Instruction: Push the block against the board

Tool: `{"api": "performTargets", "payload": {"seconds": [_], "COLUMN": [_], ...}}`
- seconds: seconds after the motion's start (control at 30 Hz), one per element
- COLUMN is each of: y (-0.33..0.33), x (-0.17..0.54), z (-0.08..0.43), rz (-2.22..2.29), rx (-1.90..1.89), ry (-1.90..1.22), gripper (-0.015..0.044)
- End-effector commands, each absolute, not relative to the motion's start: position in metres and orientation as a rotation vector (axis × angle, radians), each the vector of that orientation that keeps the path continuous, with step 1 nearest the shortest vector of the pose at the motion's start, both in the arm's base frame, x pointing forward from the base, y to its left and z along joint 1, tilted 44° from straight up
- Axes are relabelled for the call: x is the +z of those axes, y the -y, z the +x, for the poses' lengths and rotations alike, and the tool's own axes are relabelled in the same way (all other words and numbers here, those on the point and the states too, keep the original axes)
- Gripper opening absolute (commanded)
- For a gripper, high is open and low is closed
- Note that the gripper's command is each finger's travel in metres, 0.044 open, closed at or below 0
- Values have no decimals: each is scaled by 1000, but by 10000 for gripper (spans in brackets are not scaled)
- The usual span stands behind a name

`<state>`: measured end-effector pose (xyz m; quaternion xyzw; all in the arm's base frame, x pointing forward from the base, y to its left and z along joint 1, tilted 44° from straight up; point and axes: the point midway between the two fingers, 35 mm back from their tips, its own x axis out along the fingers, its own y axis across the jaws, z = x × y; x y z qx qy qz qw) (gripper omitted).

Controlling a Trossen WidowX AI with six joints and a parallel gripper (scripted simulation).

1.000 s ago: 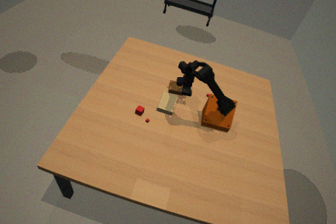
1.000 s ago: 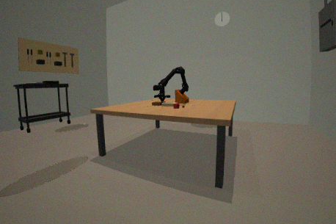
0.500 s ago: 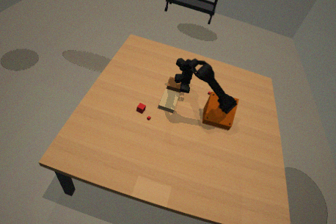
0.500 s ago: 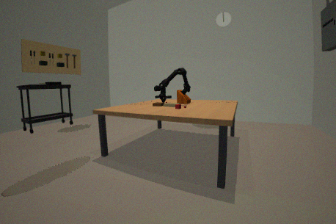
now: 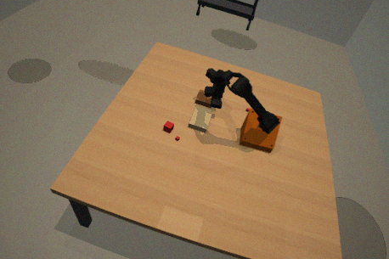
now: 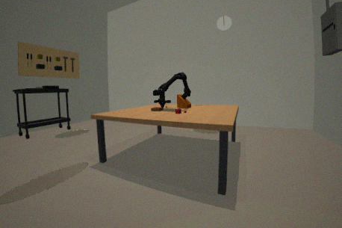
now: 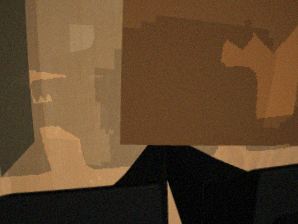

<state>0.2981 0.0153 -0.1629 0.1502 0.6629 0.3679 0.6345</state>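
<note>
The brown square block (image 5: 201, 98) (image 6: 155, 109) (image 7: 190, 85) lies flat on the table. The pale board (image 5: 200, 119) lies flat beside it; its dark side shows at the left edge of the wrist view (image 7: 13, 75). In the wrist view a strip of table shows between block and board, so they are apart there. My gripper (image 5: 216, 105) (image 6: 162, 108) (image 7: 162, 145) is shut and empty, pointing down. Its tips are at the block's near side in the wrist view; whether they touch it I cannot tell. The arm hides part of the block in the top view.
A red cube (image 5: 168, 126) (image 6: 178, 111) and a smaller red piece (image 5: 177, 138) (image 6: 185, 111) lie on the board's far side from the orange arm base (image 5: 258, 133) (image 6: 182, 102). Another small red piece (image 5: 247, 109) lies near the base. Arm shadows fall over the board and table.
</note>
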Motion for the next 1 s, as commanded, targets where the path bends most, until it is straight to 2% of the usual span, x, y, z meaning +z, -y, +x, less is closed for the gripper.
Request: {"api": "performTargets", "payload": {"seconds": [0.0,0.97], "y": [-16,-1], "x": [-165,-167], "z": [294,256], "rz": [344,351], "rx": [845,843], "ry": [-1517,-1518], "gripper": [0,0]}}
